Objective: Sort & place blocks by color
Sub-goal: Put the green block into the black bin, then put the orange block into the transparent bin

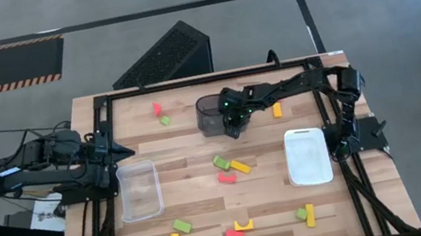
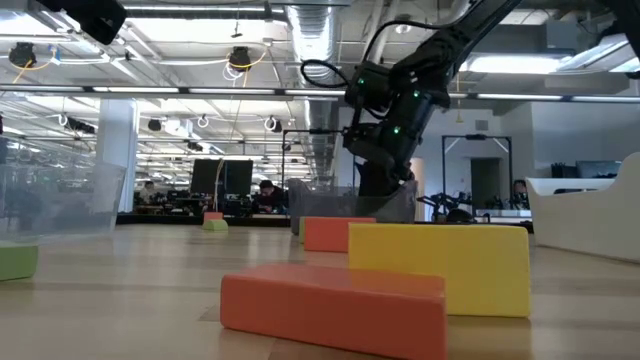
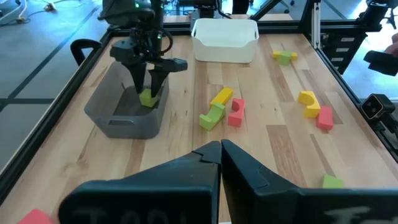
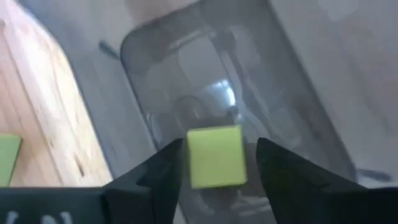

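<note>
From above, the right gripper [image 1: 232,125] reaches over the dark grey bin [image 1: 208,111] near the table's far edge, while the left gripper [image 1: 125,150] waits at the left edge beside the clear bin [image 1: 138,191]; a white bin [image 1: 307,155] sits on the right. Loose blocks lie scattered: a red block [image 1: 157,108] and a green block [image 1: 165,120] beyond the clear bin, a yellow bar [image 1: 241,166] mid-table, a yellow arch [image 1: 243,226] near the front. At table height, a red bar [image 2: 335,309] and a yellow brick [image 2: 440,266] fill the foreground, with the right arm dropping into the grey bin behind them. The left wrist camera shows its own fingers [image 3: 186,174] pressed together, and across the table the right gripper's fingers straddle a light green cube [image 3: 148,98] inside the grey bin. The right wrist camera shows that green cube between the spread fingers with a gap on each side, above the bin's floor; the claw is parted, not clamping it.
</note>
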